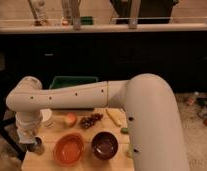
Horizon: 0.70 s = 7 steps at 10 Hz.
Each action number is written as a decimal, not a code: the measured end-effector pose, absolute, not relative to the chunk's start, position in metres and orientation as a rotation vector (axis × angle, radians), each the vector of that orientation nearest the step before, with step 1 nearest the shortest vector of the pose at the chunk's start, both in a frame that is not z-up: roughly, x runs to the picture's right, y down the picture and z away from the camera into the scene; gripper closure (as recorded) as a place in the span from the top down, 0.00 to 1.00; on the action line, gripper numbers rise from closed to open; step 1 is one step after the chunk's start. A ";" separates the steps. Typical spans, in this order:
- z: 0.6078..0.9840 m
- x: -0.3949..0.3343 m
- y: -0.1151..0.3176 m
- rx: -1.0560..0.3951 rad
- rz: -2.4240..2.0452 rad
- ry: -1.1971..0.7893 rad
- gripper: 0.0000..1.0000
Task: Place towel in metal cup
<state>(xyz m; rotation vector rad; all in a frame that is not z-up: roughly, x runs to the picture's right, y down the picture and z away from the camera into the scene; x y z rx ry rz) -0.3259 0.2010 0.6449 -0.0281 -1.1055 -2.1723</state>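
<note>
Nearest, at the front left corner of the counter (47,162), stands the metal cup (37,148), only partly seen under the arm. The gripper (31,140) hangs directly above it, well above its rim, and the coming move looks like sideways travel toward the front left rather than a straight drop or release downward. The wrist and the pale bulk around it cover the jaws, and I cannot tell whether they are clenched or released. The towel cannot be picked out for certain: the pale mass at the wrist above the cup may be it, held or already part way in, but it blends with the arm's own casing.

Just right of the cup sit an orange bowl (68,149) and a dark bowl (104,145). Behind them lie a white cup (46,118), a peach (71,119), a bunch of grapes (90,120) and a banana (113,117). Farther back a green tray (73,81) shows, its front hidden by the arm (72,95). The counter's right edge is hidden by the arm's big shoulder.
</note>
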 end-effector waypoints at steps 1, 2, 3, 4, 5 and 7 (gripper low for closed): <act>0.643 -0.328 0.209 -0.037 -2.167 -1.125 0.00; 0.642 -0.332 0.219 -0.046 -2.163 -1.150 0.00; 0.641 -0.335 0.226 -0.054 -2.162 -1.169 0.00; 0.643 -0.338 0.232 -0.065 -2.159 -1.192 0.00; 0.649 -0.339 0.237 -0.079 -2.153 -1.218 0.00; 0.655 -0.342 0.242 -0.092 -2.147 -1.250 0.00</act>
